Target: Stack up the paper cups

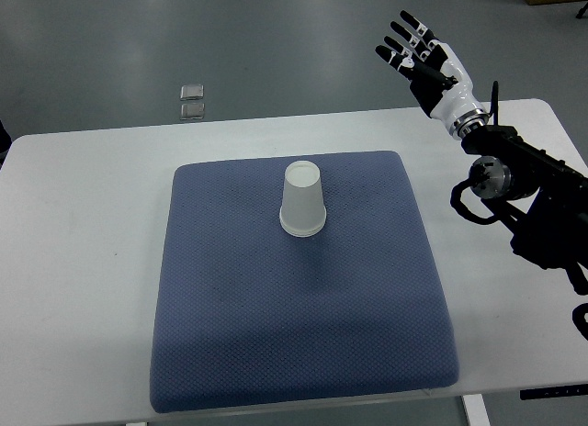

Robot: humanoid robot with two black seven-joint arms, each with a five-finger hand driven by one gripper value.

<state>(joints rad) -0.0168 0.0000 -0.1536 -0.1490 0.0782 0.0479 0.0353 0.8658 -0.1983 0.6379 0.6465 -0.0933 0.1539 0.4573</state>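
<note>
Seeing one cup [303, 201] upside down mid pad [220, 353] on counter [83, 261], maybe a finished stack, can't tell. Right hand [428, 59] raised well clear, fingers [404, 33] spread wide, empty. My read: stacking done or not started.

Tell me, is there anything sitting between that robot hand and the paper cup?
Nothing. In the top view, only bare blue mat and white table lie between the raised right hand and the upside-down paper cup.
</note>
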